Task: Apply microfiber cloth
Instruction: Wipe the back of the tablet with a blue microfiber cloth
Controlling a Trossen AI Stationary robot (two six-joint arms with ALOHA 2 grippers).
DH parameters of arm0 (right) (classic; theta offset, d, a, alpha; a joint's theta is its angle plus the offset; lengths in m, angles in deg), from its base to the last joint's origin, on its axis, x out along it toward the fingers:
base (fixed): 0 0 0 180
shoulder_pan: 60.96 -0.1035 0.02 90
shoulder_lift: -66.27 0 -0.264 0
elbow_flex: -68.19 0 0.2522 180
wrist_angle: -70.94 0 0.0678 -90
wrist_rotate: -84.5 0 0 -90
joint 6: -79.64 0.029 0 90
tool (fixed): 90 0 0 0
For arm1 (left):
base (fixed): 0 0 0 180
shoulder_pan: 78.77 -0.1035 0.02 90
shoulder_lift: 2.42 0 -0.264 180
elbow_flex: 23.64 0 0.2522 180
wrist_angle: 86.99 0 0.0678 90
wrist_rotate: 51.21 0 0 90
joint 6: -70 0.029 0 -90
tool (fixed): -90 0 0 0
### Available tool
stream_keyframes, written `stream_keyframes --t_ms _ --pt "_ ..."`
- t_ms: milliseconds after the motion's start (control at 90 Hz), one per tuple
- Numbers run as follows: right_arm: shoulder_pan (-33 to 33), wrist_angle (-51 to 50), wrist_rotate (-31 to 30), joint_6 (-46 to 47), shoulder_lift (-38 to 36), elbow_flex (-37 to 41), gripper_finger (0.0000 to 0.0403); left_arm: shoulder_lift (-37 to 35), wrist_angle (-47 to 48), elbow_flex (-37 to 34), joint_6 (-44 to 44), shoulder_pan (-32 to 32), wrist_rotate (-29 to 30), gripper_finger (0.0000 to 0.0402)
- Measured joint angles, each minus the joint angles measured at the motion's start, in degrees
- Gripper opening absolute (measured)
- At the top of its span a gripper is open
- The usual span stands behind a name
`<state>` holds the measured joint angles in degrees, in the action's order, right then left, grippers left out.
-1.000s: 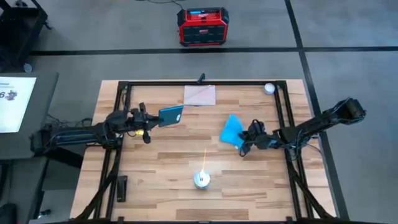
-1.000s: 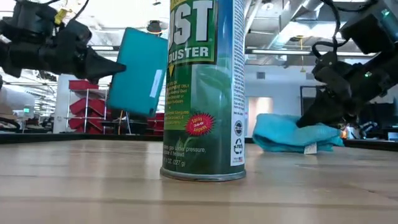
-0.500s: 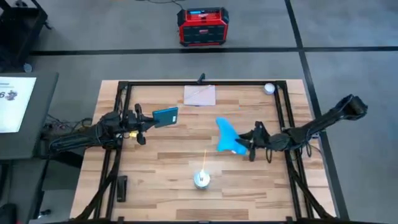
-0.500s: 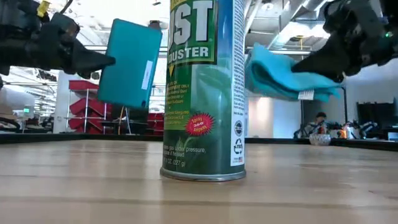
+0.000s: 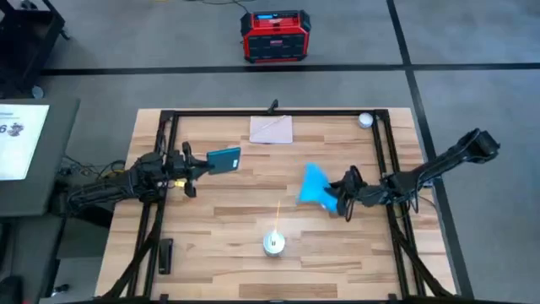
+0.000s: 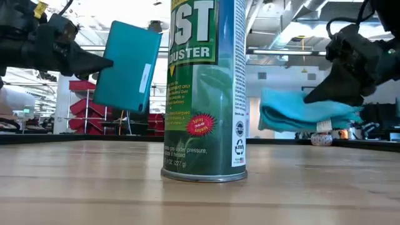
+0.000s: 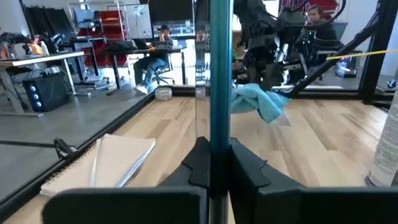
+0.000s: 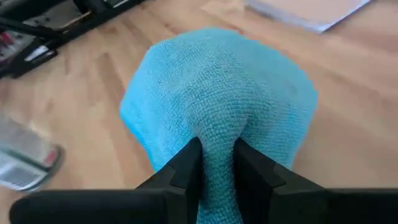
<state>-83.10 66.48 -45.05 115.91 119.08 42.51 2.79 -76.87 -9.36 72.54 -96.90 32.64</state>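
The sky-blue microfiber cloth (image 5: 315,187) hangs bunched above the table right of centre, with my right gripper (image 5: 336,197) shut on it; it also shows in the low view (image 6: 294,112) and the right wrist view (image 8: 217,93). At the table's left my left gripper (image 5: 201,163) is shut on a tablet with a teal back (image 5: 224,160), raised in the air (image 6: 125,65). The left wrist view shows the tablet edge-on (image 7: 219,74). My left gripper pinches the tablet's left edge (image 6: 105,62) between its two fingers (image 7: 245,171), coming level from the table's left. The tablet stands upright, slightly tilted, lifted clear of the table. My right gripper pinches a gathered fold of the cloth (image 8: 217,146) between its two fingers (image 8: 186,165), several layers bunched together. The fingers come from the table's right, slanting down. The cloth bulges out slack beyond the fingertips and hangs clear of the table, its tag (image 6: 322,126) dangling.
A green duster can (image 5: 272,243) stands upright near the front middle, close to the low camera (image 6: 206,87). A pale beige sheet (image 5: 271,129) lies at the far middle, a small white round thing (image 5: 364,120) at the far right, and a small black object (image 5: 165,253) at front left.
My right gripper has lifted the cloth off the table, then come down somewhat; the cloth now hangs lower than half a second ago but clear of the wood. My left gripper has raised the tablet slightly and drawn it toward the left edge.
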Motion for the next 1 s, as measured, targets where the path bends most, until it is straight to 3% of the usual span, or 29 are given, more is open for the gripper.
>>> stream_keyframes --t_ms 144,367,500,811,911,1000 --pt "-1.5 6.4 -5.4 -12.3 -0.3 -0.1 0.0067 0.0 0.2 0.0 0.3 0.0 -0.1 0.0003" --pt "-1.5 7.4 -5.4 -17.5 -2.1 -3.6 0.0079 0.0 0.7 0.0 0.2 0.0 -1.1 0.0003" --pt "-1.5 7.7 -4.1 -17.9 -2.8 -4.7 0.0118 0.0 1.0 0.0 0.0 0.0 -1.2 0.0002" --pt "-2.9 1.5 -4.1 -13.4 -2.7 -4.7 0.0250 0.0 1.3 0.0 0.2 0.0 -1.2 0.0002" --pt "-3.7 -1.1 -4.1 -13.6 -2.6 -4.7 0.0259 0.0 1.3 0.0 1.3 0.0 -1.2 0.0002" --pt "-4.2 -2.3 -5.3 -13.7 -2.6 -4.7 0.0241 0.0 1.5 0.0 2.3 0.0 -1.0 0.0002"
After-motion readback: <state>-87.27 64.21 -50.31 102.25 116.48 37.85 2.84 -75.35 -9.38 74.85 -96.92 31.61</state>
